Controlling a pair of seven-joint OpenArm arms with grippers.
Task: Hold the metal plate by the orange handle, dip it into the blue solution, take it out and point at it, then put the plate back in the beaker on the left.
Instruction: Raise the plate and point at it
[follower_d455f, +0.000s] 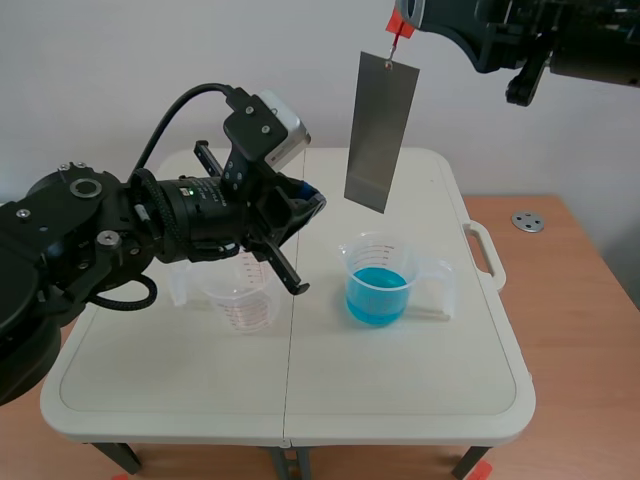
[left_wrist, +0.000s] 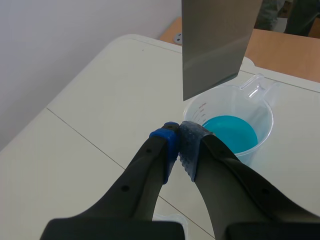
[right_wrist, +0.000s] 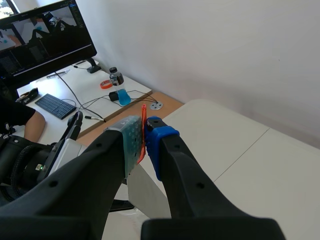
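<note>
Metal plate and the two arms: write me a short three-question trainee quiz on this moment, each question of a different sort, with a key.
1. True or false: the metal plate sits dipped in the blue liquid.
2. Which grips the orange handle? A. left jaws B. right jaws C. neither
3. Fill in: the left jaws are ____ (open or shut).

Key: 1. False; the plate hangs in the air above the beaker. 2. B. 3. Shut, holding nothing.
</note>
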